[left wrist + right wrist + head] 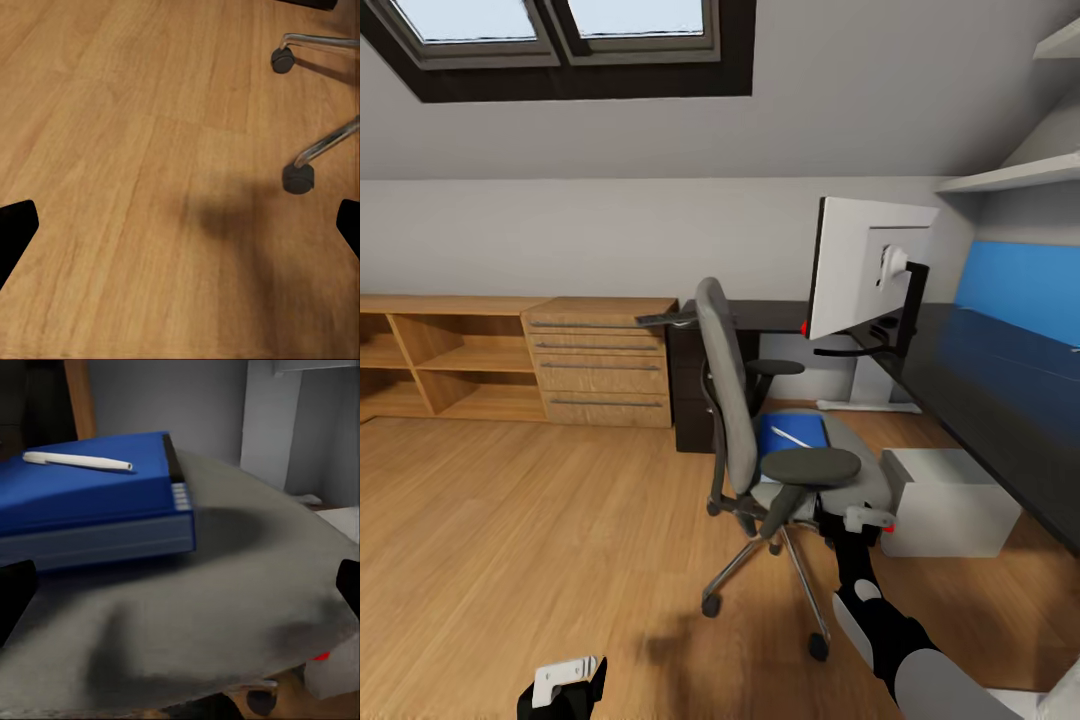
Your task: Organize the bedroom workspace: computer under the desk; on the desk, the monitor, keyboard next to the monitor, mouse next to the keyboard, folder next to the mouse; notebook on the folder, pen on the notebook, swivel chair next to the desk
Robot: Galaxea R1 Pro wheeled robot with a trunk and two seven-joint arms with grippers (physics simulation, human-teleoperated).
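At lower right of frame the right gripper, jaws wide, sits at the chair seat's front edge; pen lies on folder. Left gripper wide over open floor.

Right arm: glossy black segments alternating with rounded grey-white shells, small white block showing near wrist. Left gripper: black body wearing white ribbed plate.

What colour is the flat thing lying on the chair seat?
Bright blue. The folder shows best in the right wrist view, with a pale pen on top.
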